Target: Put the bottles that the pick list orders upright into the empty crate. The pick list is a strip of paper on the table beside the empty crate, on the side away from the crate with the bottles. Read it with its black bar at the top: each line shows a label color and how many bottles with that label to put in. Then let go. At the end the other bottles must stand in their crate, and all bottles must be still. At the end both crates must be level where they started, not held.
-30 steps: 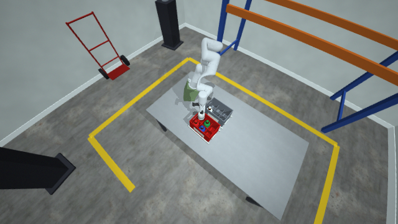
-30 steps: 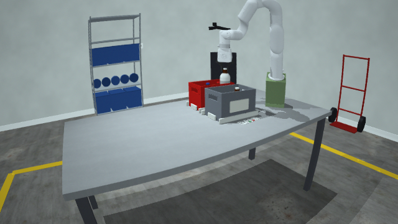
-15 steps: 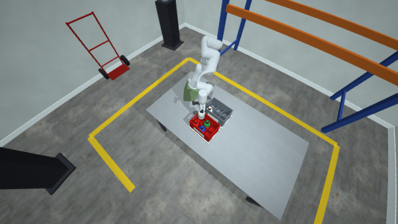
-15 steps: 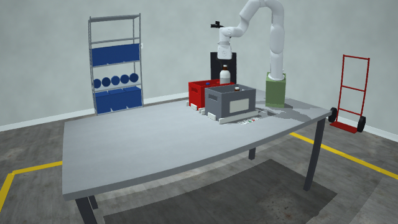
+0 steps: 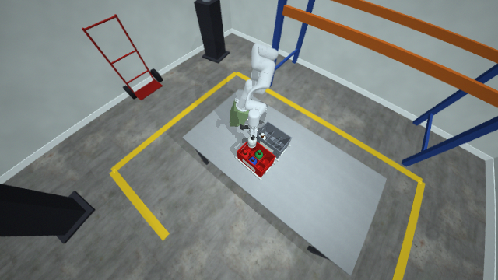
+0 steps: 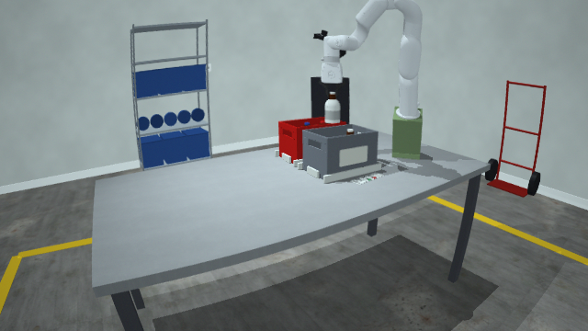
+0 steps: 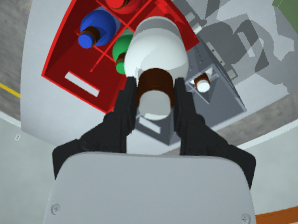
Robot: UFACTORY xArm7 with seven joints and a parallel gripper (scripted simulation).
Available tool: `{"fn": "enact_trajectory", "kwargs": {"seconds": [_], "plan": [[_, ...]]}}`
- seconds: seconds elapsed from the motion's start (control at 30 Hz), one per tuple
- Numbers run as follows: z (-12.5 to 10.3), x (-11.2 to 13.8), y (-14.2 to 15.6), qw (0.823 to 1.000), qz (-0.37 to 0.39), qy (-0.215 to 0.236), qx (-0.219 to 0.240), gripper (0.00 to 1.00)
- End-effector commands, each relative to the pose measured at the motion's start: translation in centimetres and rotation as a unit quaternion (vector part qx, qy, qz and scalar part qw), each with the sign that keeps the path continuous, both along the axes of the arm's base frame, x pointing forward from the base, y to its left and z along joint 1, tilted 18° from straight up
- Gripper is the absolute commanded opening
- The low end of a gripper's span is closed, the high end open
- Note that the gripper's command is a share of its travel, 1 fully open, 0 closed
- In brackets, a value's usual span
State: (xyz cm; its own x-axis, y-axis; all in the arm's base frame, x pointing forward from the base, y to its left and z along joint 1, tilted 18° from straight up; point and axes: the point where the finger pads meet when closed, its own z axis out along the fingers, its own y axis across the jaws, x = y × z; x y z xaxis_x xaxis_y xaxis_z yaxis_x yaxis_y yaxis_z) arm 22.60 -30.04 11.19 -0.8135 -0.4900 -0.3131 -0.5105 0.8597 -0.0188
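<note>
My gripper (image 7: 155,88) is shut on the brown neck of a white bottle (image 6: 332,108) and holds it upright in the air, above the near edge of the red crate (image 6: 299,136). The bottle also shows in the wrist view (image 7: 156,52). The grey crate (image 6: 341,149) next to it holds one bottle with a white cap (image 7: 202,84). The pick list (image 6: 367,179) lies on the table beside the grey crate; its lines are too small to read.
The arm stands on a green pedestal (image 6: 407,132) at the back of the table. A blue shelf (image 6: 170,94), a red hand truck (image 6: 518,138) and a black pillar stand on the floor away from the table.
</note>
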Motion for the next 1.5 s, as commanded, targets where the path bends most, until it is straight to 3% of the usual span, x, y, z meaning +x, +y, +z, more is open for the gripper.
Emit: {"fn": "enact_trajectory", "kwargs": {"seconds": [0.0,0.63,1.47], "plan": [[0.9,-0.2,-0.3,1.000,-0.001,-0.001,-0.002,0.00],[2.2,-0.6,-0.5,1.000,-0.001,-0.001,-0.002,0.00],[3.5,2.2,2.4,1.000,-0.001,-0.001,-0.002,0.00]]}}
